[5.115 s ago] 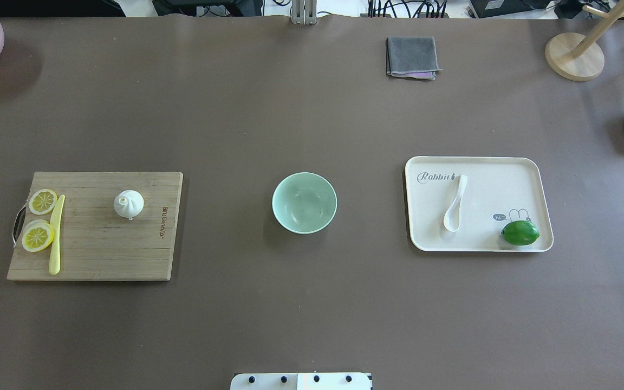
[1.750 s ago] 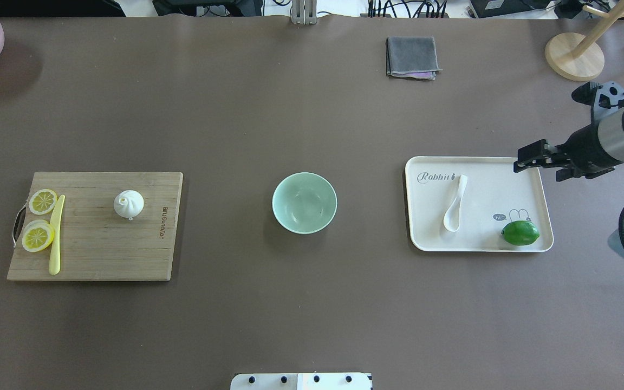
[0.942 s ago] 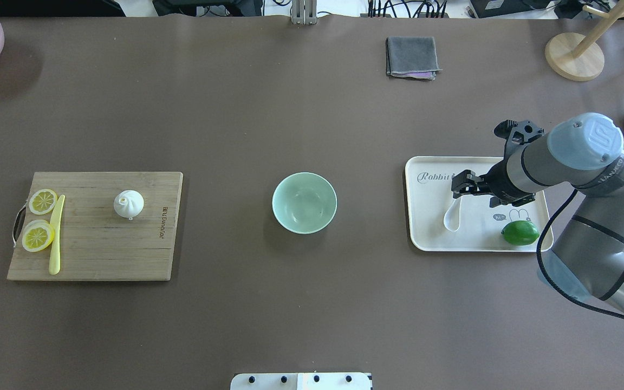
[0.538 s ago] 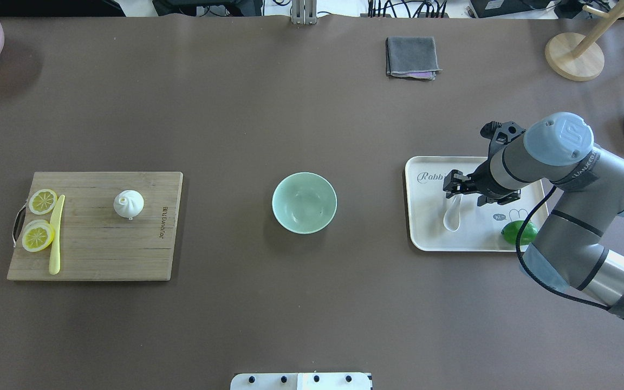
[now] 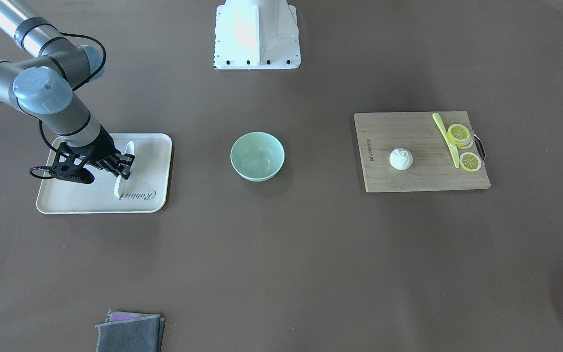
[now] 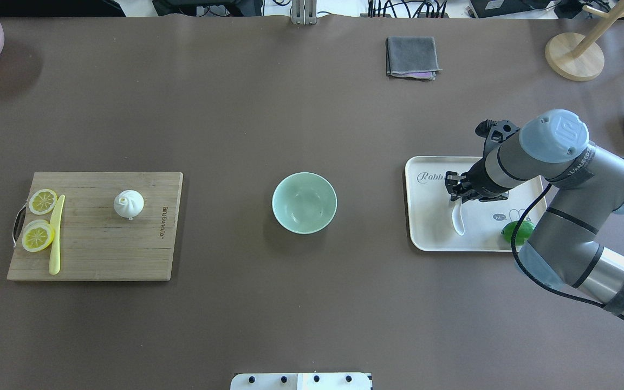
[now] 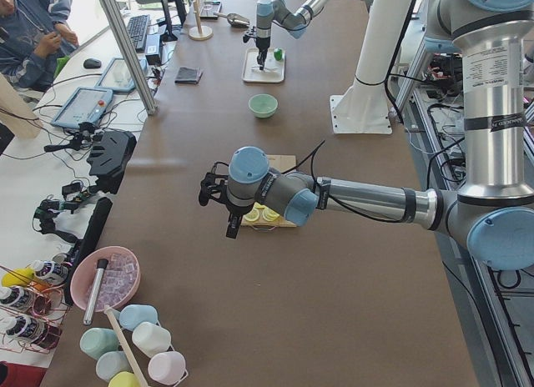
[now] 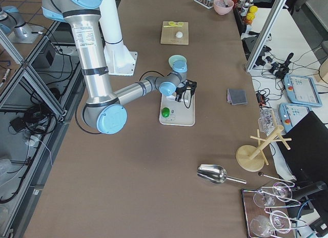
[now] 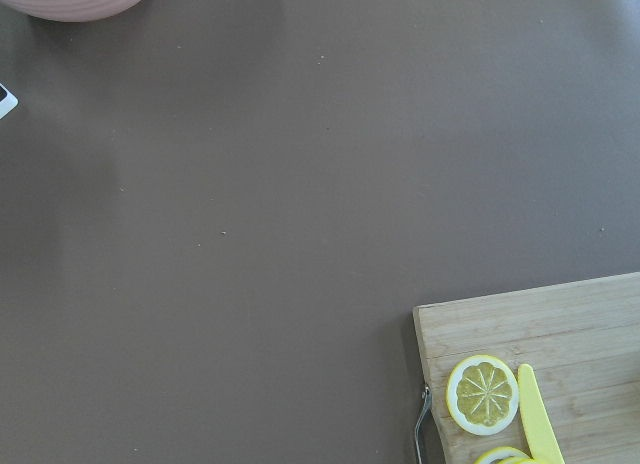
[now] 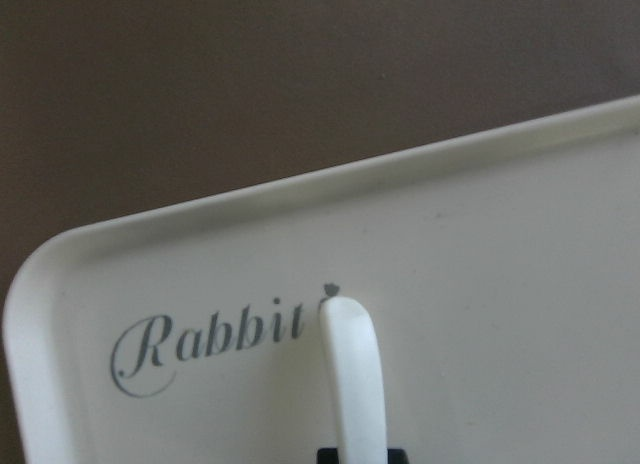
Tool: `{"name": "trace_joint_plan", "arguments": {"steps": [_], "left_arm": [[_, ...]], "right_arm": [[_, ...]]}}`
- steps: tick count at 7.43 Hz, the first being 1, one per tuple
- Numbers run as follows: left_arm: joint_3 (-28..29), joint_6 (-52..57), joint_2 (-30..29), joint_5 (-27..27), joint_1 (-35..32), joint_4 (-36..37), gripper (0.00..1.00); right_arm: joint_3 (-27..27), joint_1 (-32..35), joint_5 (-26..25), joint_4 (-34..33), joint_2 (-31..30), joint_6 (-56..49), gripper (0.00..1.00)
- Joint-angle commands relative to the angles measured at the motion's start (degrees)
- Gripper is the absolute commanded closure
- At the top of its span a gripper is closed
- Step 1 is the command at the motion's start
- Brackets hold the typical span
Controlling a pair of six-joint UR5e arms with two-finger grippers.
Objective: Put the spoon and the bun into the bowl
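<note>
Spoon count is one: the spoon point(image 6: 458, 221) lies on the cream tray point(image 6: 426, 227), scoop toward the robot, handle tip beside the printed "Rabbit" lettering. The right gripper point(image 6: 455, 190) is down on it, and its two fingers look pinched on the handle just behind that tip. One green lime point(image 6: 510, 231) shares the tray's near corner, partly hidden by the right arm.

One bowl point(image 6: 275, 206) stands at the table's middle, well apart from the tray, with nothing in it. One bun point(image 6: 128, 204) sits upright on the single wooden cutting board point(image 6: 101, 249), farther out on the robot's left. On the board's handle end lie one pale-yellow knife point(image 6: 56, 238), one lone lemon slice point(image 6: 43, 201) and a small stack of slices point(image 6: 37, 237), at least two deep.

The left gripper point(image 7: 230, 224) hangs above the table just off that end of the board; I cannot tell whether its fingers are apart or together. One folded grey cloth point(image 6: 411, 56) lies at the far edge.
</note>
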Motion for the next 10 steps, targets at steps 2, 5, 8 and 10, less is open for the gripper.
{"name": "trace_joint_plan", "arguments": {"steps": [2,5,8,10], "left_arm": [[0.6,0.0,-0.2,0.0,0.0,-0.2,0.02],[0.6,0.0,-0.2,-0.1,0.0,-0.3,0.02],[0.6,0.0,-0.2,-0.1,0.0,-0.3,0.02],[0.8,0.0,-0.2,0.0,0.0,-0.1,0.02]], "right_arm": [[1.7,-0.9,0.3,-1.0,6.9,5.6,1.00],[0.3,-4.9,-4.4,-12.3,20.7,13.4,1.00],[-9.1,-7.2,-9.7,-13.0,30.6,25.2,1.00],[-9.8,-8.2,-11.4,-12.7,31.2,25.2,0.01]]}}
